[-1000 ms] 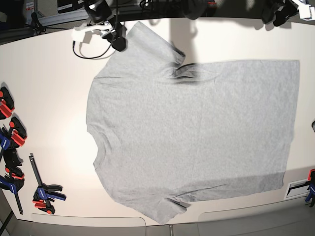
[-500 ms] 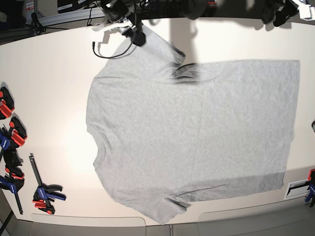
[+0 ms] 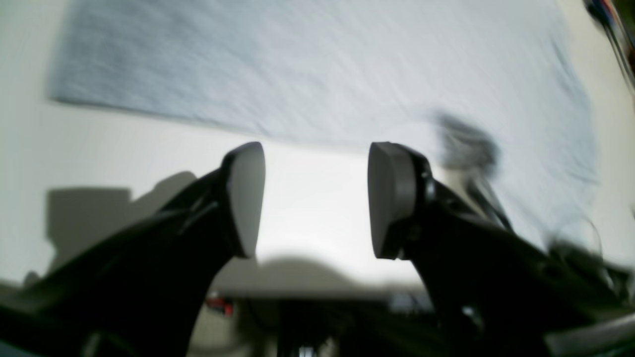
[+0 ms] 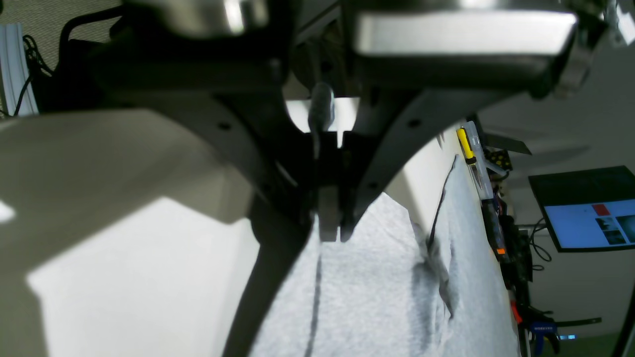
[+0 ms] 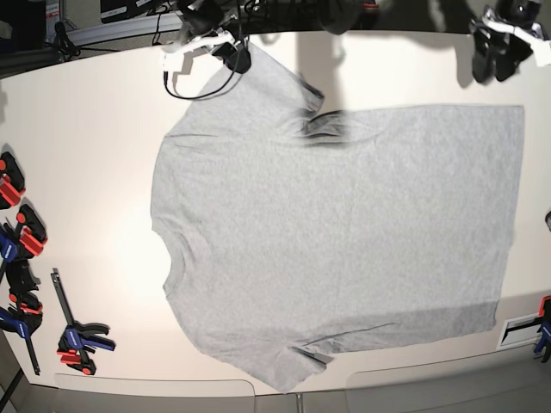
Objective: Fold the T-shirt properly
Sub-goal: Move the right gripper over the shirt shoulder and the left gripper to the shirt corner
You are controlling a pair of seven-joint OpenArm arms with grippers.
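The light grey T-shirt [image 5: 344,232] lies spread flat on the white table [image 5: 86,172], plain side up, collar to the left and hem to the right. My right gripper [image 5: 238,58] sits at the tip of the upper sleeve. In the right wrist view its fingers [image 4: 330,230] are shut on the sleeve's edge, and the T-shirt [image 4: 377,297] spreads out below them. My left gripper [image 5: 498,58] hovers at the top right, just beyond the hem corner. In the blurred left wrist view it [image 3: 317,198] stands open over bare table, with the T-shirt [image 3: 317,64] ahead of it.
Red, blue and black clamps [image 5: 21,249] lie along the table's left edge, and another clamp [image 5: 82,335] lies near the front left. A black cable [image 5: 194,86] loops beside the right gripper. A further clamp [image 5: 542,323] sits at the right edge.
My right gripper moved right to the sleeve tip and closed on it. My left gripper moved further into the base view at the top right, its jaws apart.
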